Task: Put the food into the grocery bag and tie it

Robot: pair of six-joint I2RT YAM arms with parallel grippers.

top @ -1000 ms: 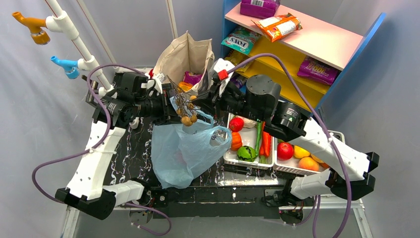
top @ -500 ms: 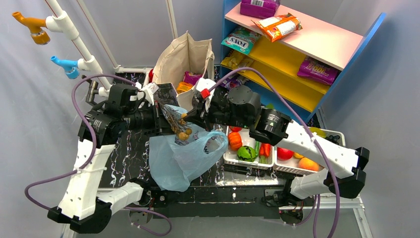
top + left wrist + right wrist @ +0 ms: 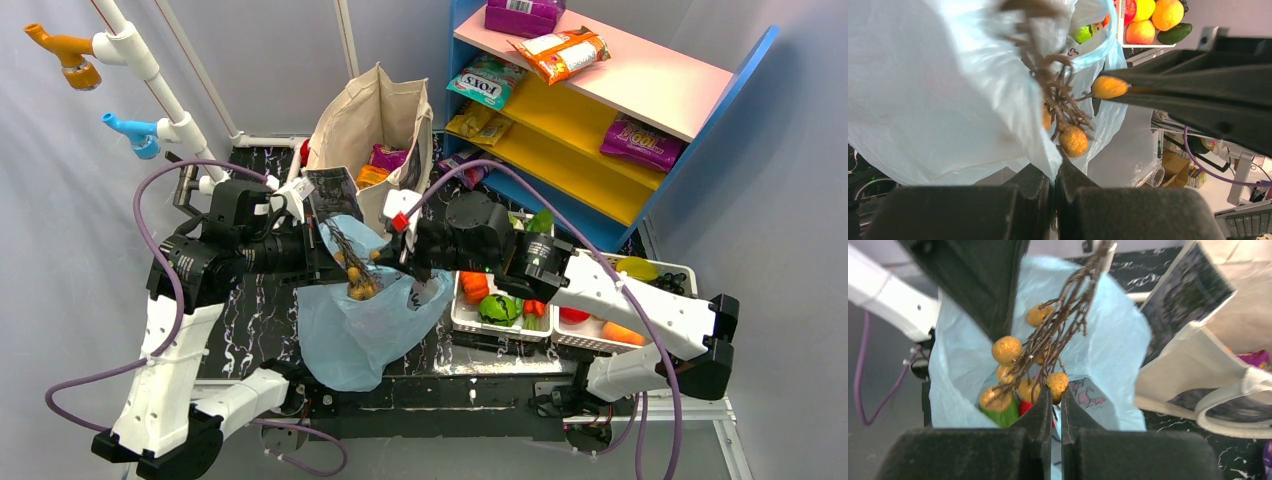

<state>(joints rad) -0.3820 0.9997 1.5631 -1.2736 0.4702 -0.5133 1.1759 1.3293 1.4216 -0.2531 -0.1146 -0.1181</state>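
The light-blue grocery bag [image 3: 355,325] hangs open over the table's middle. My left gripper [image 3: 1054,170] is shut on the bag's rim [image 3: 1045,150] and holds it up. My right gripper [image 3: 1053,392] is shut on the bunch of brown balls on twigs [image 3: 1048,347], which hangs in the bag's mouth [image 3: 355,275]. A green piece [image 3: 1000,415] and a red piece [image 3: 1025,407] of food lie inside the bag. The bunch also shows in the left wrist view [image 3: 1063,107].
A beige canvas tote [image 3: 375,125] stands behind the bag. White trays [image 3: 500,325] with more fruit and vegetables sit at the right. A blue, pink and yellow shelf [image 3: 600,100] with snack packs stands at the back right. White pipes [image 3: 160,90] rise at the back left.
Both grippers have moved nearer, and the right one lower. The bunch has dropped from above the bag into its mouth. The bag's rim has been pulled toward the left.
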